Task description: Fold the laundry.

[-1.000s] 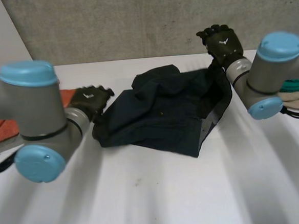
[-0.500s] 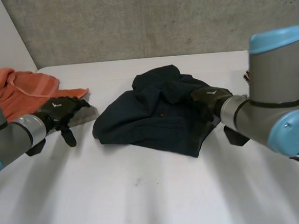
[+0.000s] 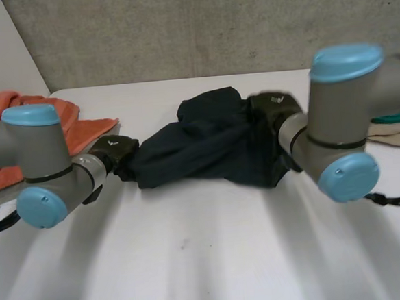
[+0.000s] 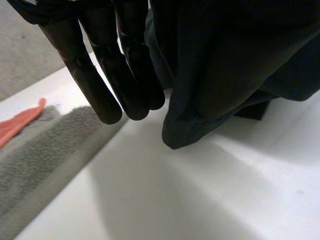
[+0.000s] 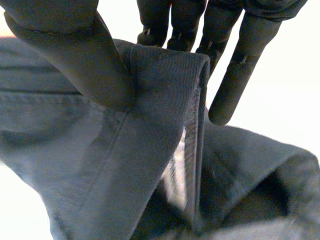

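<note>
A: Where's the dark garment (image 3: 206, 146)?
B: Middle of the table (image 3: 208, 259), bunched, strung between both hands. Its left end is gripped by the left hand (image 3: 115, 153), straight fingers (image 4: 102, 75) against the cloth. Its right hem is pinched by the right hand (image 3: 274, 110), thumb (image 5: 70, 60) on top.
A: Labels?
B: There's a white mark (image 3: 115, 143) on the left hand's back, unreadable. An orange towel (image 3: 81, 120) lies far left.

Soft, even light (white table (image 5: 300, 75) glares).

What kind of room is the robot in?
Probably a robot lab, not a home: bare grey concrete wall, plain white table, grey robot arms with light-blue caps over a dark navy garment.
</note>
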